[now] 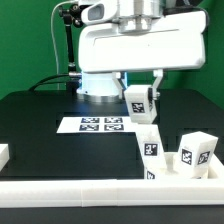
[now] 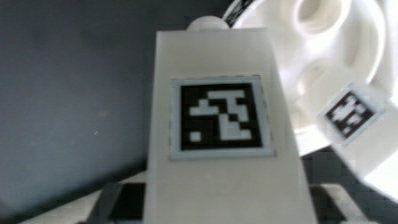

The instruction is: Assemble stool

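The gripper [image 1: 138, 91] is closed on one white block leg [image 1: 137, 101] and holds it upright, near the flat marker board [image 1: 100, 124], on the exterior view's right of it. This leg is a smooth plastic prism with a square black-and-white tag on its face. In the wrist view the thick round seat [image 2: 324, 40], white and a little glossy, lies just beside it. In the round seat, near the long white rail [image 1: 90, 190], a second leg [image 1: 150, 157] and a third leg [image 1: 196, 152] stand tilted
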